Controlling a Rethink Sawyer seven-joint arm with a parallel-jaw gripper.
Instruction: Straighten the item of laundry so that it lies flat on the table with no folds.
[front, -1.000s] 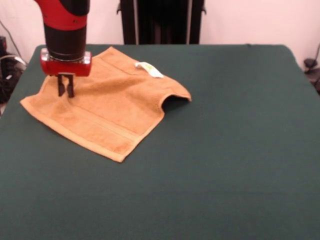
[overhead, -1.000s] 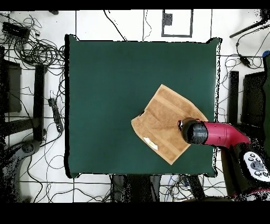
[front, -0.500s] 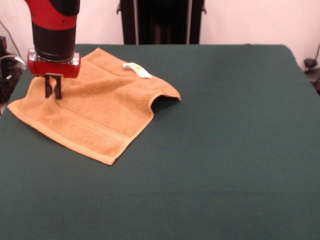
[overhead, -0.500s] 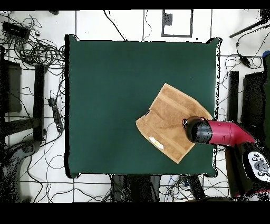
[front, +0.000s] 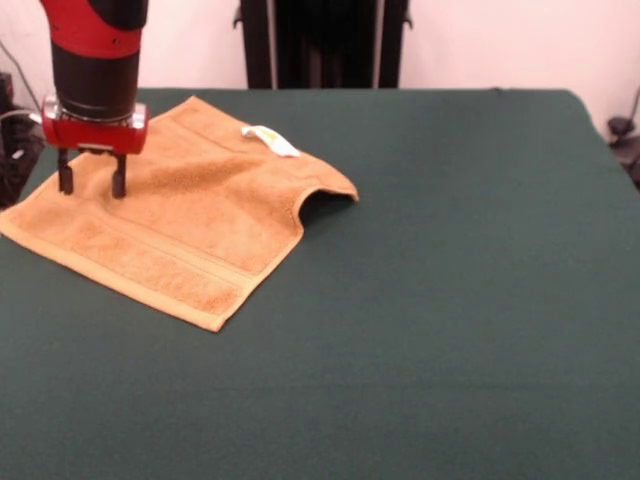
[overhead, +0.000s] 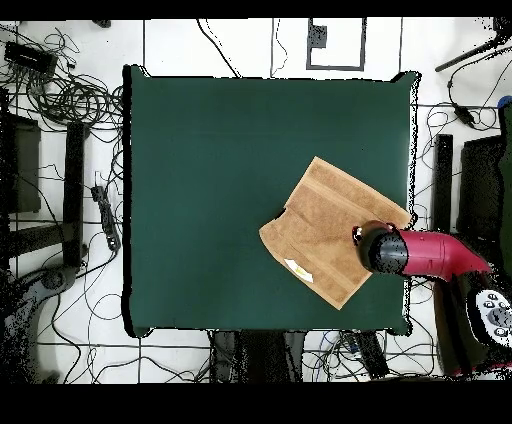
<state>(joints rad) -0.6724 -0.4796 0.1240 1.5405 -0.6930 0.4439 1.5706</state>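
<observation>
Front view, left to right. The tool (front: 92, 185) is hanging at the far left, its two dark fingers (front: 118, 182) spread apart with nothing between them. Tips are sitting at or just above the towel (front: 190, 225); contact cannot be confirmed from here.

The towel is lying directly beneath the tool and spreading out to its right and toward the camera. A border band is running along the edge nearest the camera. To the right of the tool, a white tag (front: 270, 140) is resting on the cloth near its far edge. Further right, one corner is doubling under, leaving a curved notch with shadow below it; the rest is still slightly creased.

Hard to make out: the towel's leftmost corner is running to the picture's edge. In the overhead view the red and black arm (overhead: 425, 253) is reaching over the towel's right part and hiding some of the cloth under it.

The towel is sitting close to one side of the worktop (front: 450, 300), with one corner reaching that edge in the overhead view. Beyond the folded corner, away from the tool, bare green surface is stretching wide.
</observation>
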